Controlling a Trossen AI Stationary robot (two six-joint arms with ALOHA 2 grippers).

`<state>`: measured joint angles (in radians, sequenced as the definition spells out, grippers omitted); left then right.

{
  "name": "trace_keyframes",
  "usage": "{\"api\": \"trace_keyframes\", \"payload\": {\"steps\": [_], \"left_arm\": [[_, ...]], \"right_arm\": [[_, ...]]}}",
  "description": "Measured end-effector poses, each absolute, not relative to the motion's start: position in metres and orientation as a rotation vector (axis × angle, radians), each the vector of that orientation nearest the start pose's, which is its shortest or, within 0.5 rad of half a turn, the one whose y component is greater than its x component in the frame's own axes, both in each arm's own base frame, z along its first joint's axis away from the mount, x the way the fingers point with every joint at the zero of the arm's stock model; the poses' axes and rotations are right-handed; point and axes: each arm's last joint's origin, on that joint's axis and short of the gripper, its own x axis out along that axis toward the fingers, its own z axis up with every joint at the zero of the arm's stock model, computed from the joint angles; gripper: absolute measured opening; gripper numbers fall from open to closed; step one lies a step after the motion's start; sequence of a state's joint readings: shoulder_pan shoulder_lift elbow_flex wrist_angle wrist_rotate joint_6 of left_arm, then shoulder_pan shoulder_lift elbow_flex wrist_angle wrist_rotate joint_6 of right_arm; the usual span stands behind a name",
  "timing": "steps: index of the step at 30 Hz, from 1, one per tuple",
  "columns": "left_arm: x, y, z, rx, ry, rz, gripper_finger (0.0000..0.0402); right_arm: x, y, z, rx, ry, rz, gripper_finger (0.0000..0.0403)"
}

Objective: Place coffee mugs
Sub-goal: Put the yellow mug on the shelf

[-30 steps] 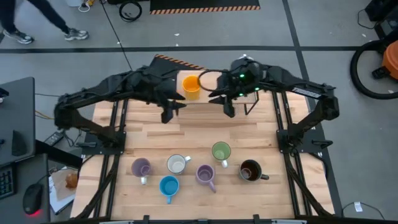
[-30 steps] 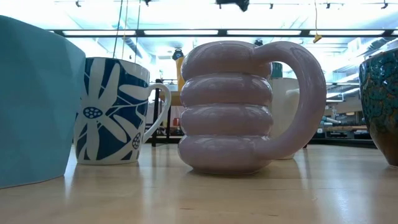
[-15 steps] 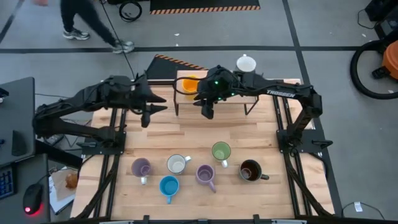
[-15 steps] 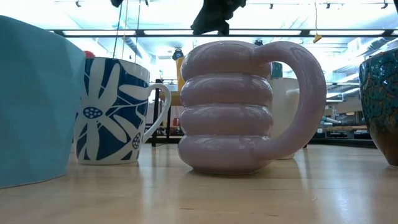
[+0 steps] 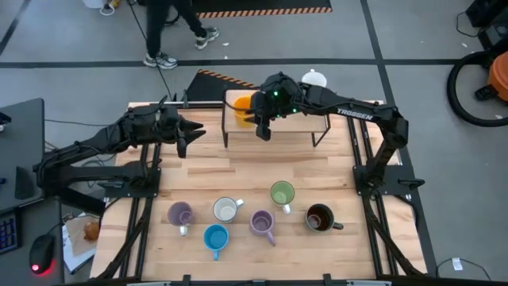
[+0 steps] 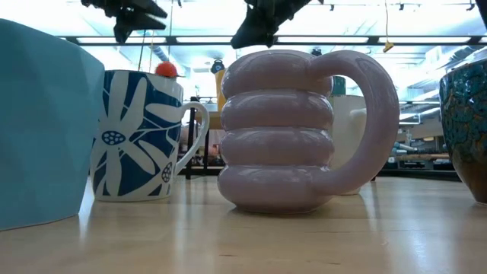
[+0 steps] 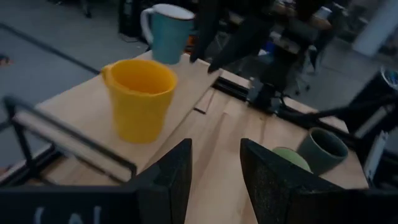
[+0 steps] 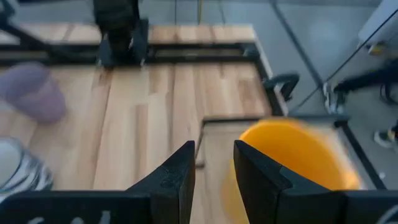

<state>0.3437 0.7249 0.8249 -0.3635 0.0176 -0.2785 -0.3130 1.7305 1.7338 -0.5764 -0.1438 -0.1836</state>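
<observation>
The orange mug [image 5: 243, 107] stands upright on a raised wooden shelf at the table's far edge, also shown in the left wrist view [image 7: 140, 99] and the right wrist view [image 8: 292, 163]. My right gripper [image 5: 263, 129] hovers open just beside it on its near right side [image 8: 214, 180]. My left gripper [image 5: 183, 133] is open and empty, off to the mug's left [image 7: 214, 177]. A teal mug [image 5: 314, 79] with a white inside stands on the shelf's right end. Six mugs stand on their bases near the front edge: purple [image 5: 180, 213], white [image 5: 226, 209], blue [image 5: 214, 236], purple [image 5: 262, 222], green [image 5: 282, 193], brown [image 5: 320, 216].
A black metal rack frame [image 5: 317, 127] spans the far middle of the table around the shelf. Bare wood lies between the rack and the front row of mugs. A person [image 5: 171, 24] walks on the floor beyond the far edge. A desk [image 5: 20, 159] stands left of the table.
My right gripper has moved toward the table's left and slightly toward the far edge, up to the orange mug, uncovering the teal mug on the shelf's right end. My left gripper has drawn back toward the table's left, away from the orange mug. No mug has moved.
</observation>
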Motion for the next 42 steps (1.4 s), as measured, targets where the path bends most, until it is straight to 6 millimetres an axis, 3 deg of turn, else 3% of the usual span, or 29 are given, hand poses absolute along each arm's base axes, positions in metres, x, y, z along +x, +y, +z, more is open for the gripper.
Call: {"api": "trace_keyframes", "payload": {"steps": [7,15,23,42], "left_arm": [[0.140,0.059,0.338,-0.349,0.193,0.420,0.0141],[0.137,0.065,0.338,-0.356,0.187,0.468,0.0141],[0.137,0.067,0.338,-0.357,0.184,0.480,0.0141],[0.137,0.067,0.338,-0.347,0.189,0.478,0.0141]], "right_arm": [[0.372,-0.134,0.364,-0.056,0.576,-0.083,0.0117],[0.379,-0.137,0.348,-0.103,0.636,-0.044,0.0133],[0.379,-0.141,0.347,-0.123,0.637,-0.047,0.0159],[0.371,-0.155,0.338,-0.194,0.700,-0.068,0.0129]]}}
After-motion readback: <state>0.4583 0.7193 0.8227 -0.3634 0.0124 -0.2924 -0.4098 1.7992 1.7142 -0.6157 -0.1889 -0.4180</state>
